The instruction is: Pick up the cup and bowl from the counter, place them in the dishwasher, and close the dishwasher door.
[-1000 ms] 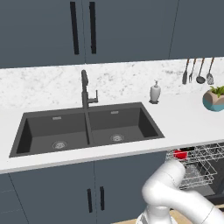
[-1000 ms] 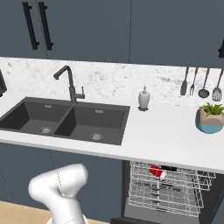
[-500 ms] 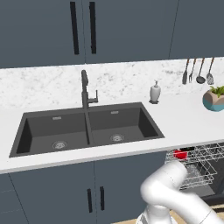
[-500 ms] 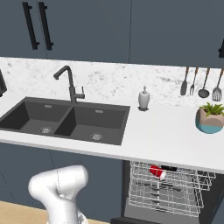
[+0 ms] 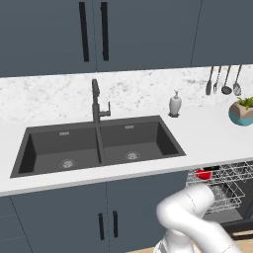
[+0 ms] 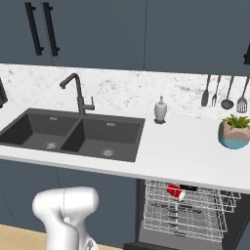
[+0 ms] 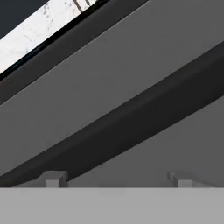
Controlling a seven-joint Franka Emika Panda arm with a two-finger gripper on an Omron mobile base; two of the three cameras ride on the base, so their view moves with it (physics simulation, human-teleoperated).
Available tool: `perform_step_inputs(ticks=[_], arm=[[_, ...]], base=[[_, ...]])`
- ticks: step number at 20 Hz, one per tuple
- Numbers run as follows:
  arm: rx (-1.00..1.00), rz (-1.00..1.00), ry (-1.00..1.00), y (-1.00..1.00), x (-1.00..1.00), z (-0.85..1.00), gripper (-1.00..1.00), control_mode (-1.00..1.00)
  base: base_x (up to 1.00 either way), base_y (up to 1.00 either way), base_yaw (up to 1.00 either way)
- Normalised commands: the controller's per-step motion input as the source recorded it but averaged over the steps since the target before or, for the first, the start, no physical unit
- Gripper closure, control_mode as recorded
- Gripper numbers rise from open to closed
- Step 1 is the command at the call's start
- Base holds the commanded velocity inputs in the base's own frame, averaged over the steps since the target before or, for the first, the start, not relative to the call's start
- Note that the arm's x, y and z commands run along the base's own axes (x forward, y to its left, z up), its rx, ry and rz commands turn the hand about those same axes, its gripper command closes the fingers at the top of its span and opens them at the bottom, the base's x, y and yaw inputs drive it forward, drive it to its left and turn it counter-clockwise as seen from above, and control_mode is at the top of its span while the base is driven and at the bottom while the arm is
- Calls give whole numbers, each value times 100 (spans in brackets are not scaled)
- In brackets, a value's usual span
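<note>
Slate-grey dishwasher door (image 7: 131,78) fills the space right in front of the claw (image 7: 116,179), its long black bar handle (image 7: 127,127) running slantwise just beyond the fingertips (image 7: 52,178). Claw spread wide, pinching nothing, and I can't tell whether it touches the bar. Farther off, the red cup (image 6: 175,191) lies tipped on its side in the dishwasher (image 6: 185,215) rack, under the white bench (image 6: 185,151).
</note>
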Motion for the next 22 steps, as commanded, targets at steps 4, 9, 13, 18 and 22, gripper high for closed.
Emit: perform_step_inputs(ticks=[4,9,13,18,22], arm=[[-1,-7,-62,0,51,1,-100,-100],[-5,-4,-73,0,56,28,-100,-100],[-8,0,-83,0,63,42,-100,-100],[-9,0,-78,-2,79,48,-100,-100],[-6,0,-63,-16,99,44,-100,-100]], base=[[0,0,0],[0,0,0],[0,0,0],[0,0,0],[0,0,0]])
